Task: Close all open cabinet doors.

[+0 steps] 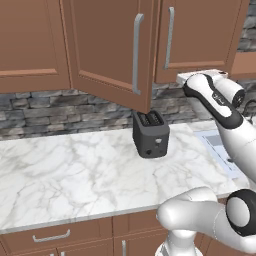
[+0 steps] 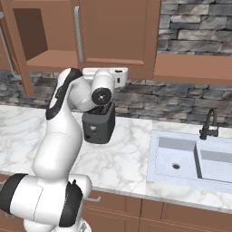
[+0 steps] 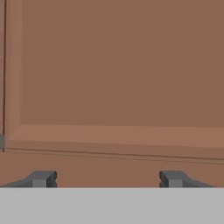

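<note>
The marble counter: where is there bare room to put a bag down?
The counter is bare from the toaster out to its left end, and between toaster and sink. It is crowded above the toaster, where the open cabinet door and the robot's arm hang.

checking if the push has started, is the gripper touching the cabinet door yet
Cannot tell. In the hand view the gripper is open with its tips right at the closed cabinet door, but neither contact nor gap is plain.

A white marbled worktop (image 1: 60, 170) runs below a grey stone wall. A dark toaster (image 1: 150, 134) stands on it. A pale sink (image 2: 190, 158) is set into it nearby.
</note>
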